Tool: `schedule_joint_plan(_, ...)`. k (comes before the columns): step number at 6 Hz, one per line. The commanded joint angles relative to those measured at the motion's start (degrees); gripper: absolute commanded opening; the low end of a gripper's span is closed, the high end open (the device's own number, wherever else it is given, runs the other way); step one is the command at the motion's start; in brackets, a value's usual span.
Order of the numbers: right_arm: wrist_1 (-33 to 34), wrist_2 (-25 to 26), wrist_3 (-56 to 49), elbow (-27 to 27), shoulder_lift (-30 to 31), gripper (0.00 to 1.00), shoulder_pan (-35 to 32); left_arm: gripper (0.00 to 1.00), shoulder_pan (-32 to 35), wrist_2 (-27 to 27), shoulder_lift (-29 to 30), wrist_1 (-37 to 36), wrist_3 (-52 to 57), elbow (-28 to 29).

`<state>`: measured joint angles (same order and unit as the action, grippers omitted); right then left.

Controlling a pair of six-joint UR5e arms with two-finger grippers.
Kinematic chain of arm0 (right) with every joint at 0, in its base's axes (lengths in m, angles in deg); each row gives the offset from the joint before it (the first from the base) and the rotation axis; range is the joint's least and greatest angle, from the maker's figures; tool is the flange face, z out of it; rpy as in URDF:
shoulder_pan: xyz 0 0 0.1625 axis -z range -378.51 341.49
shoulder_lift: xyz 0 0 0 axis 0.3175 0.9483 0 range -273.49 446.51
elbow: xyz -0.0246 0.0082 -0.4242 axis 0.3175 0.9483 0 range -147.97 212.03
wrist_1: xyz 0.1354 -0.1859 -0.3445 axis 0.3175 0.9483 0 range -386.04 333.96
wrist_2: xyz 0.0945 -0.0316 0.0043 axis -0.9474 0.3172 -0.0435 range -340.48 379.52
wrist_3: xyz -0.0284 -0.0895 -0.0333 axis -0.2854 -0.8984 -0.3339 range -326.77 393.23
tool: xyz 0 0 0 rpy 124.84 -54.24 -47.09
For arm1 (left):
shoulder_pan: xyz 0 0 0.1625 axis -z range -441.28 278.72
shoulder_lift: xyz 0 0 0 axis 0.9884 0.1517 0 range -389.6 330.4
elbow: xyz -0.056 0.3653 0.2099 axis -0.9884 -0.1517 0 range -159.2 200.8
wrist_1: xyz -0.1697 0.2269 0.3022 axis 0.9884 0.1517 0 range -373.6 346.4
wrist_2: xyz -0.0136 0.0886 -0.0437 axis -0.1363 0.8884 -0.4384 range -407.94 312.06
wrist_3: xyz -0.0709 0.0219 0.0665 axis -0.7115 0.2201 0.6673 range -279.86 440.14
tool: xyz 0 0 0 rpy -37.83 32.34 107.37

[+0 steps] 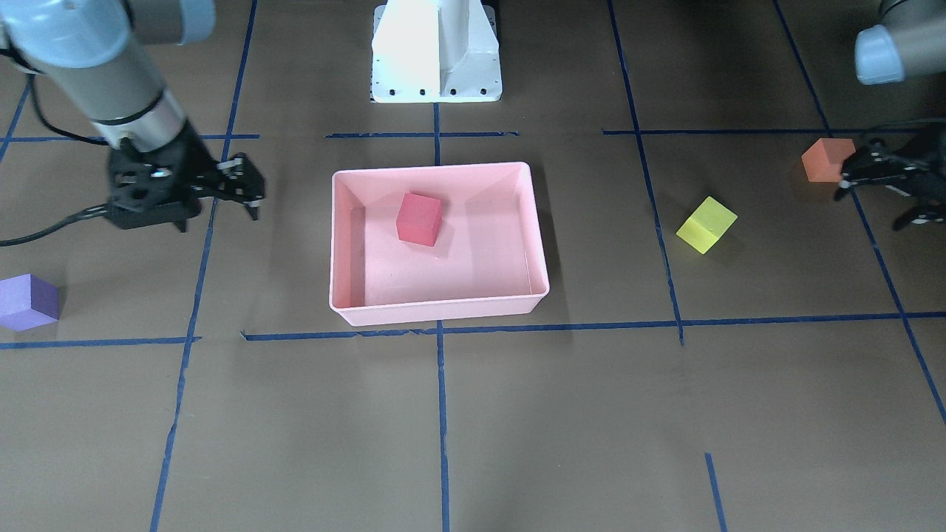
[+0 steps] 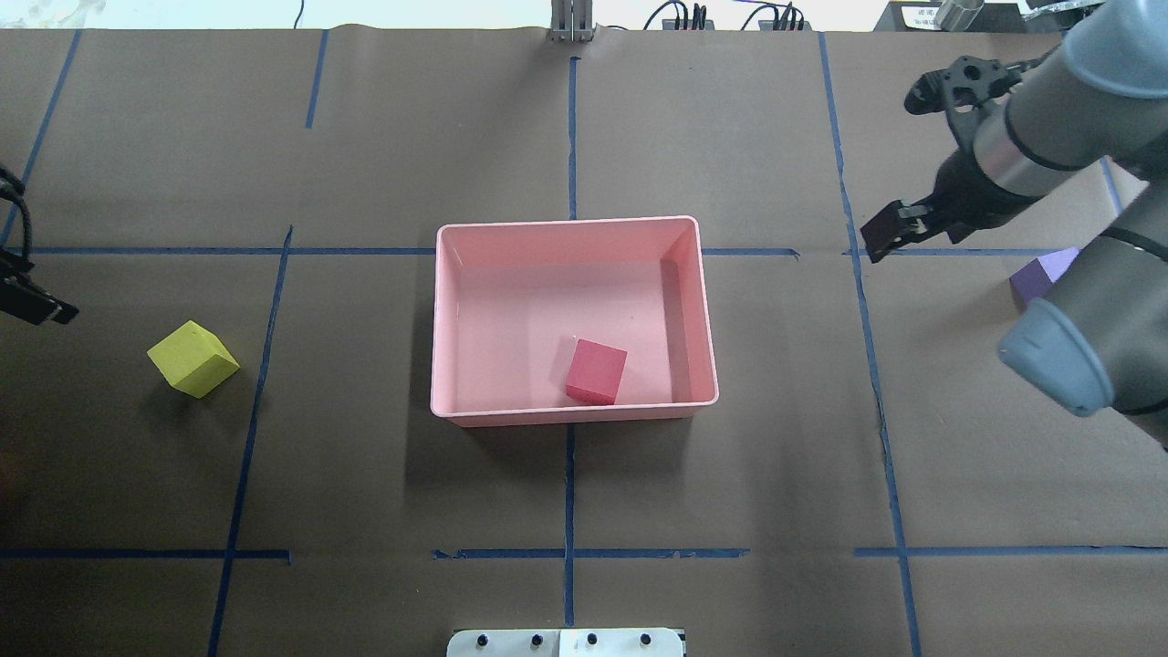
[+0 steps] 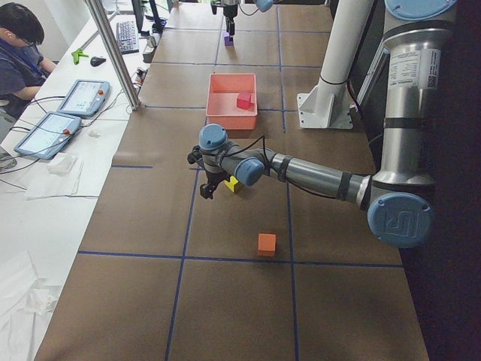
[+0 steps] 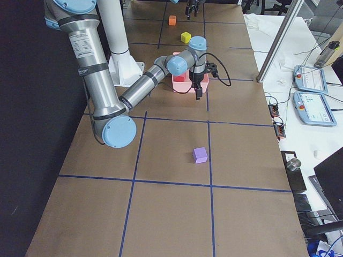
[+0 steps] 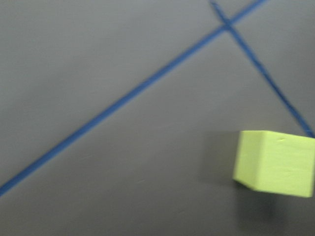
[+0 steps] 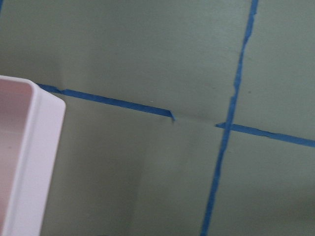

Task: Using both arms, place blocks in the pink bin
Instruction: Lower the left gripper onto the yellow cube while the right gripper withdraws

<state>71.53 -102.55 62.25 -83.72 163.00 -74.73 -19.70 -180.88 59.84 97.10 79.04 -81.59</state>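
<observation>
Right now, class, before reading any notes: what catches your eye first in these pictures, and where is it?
The pink bin, dead centre, stands out, with one red block inside. The yellow block and orange block lie loose on the robot's left, the purple block on its right.

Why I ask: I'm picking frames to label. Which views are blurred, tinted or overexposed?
Left wrist view: motion-blurred, the yellow block and tape smeared. Right wrist view: soft, green cast, bin rim bleached near white. Front-facing view: pedestal blown out by glare. Overhead view: sharp, evenly lit.
</observation>
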Motion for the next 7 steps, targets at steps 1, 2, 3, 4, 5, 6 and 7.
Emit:
schedule_joint_plan(1,-0.54,-5.86,-17.33,-1.93,10.30,1.00,-9.30,1.00,-8.80,4.32,0.39,8.44,-8.43,0.69)
schedule_joint_plan(2,-0.37,-7.81,-21.33,-1.84,11.91,1.00,-12.05,1.00,-12.76,5.23,0.65,10.48,-10.74,1.83)
schedule_joint_plan(3,-0.45,-7.92,-21.46,-1.76,12.45,1.00,-12.08,1.00,-13.24,5.59,1.26,10.59,-10.76,3.06)
schedule_joint_plan(4,-0.37,-7.92,-21.46,-1.67,12.71,1.00,-12.08,1.00,-13.94,5.59,2.40,10.59,-10.94,4.64)
schedule_joint_plan(5,-0.45,-7.92,-21.46,-1.67,13.15,1.00,-12.08,1.00,-15.16,5.59,3.11,10.50,-11.03,6.05)
schedule_joint_plan(6,-0.45,-7.92,-21.46,-1.67,13.24,1.00,-12.08,1.00,-15.43,5.59,4.59,10.50,-11.98,7.37)
schedule_joint_plan(7,-0.45,-7.92,-21.46,-1.67,13.24,1.00,-12.08,0.85,-15.35,5.59,5.04,10.41,-12.34,7.29)
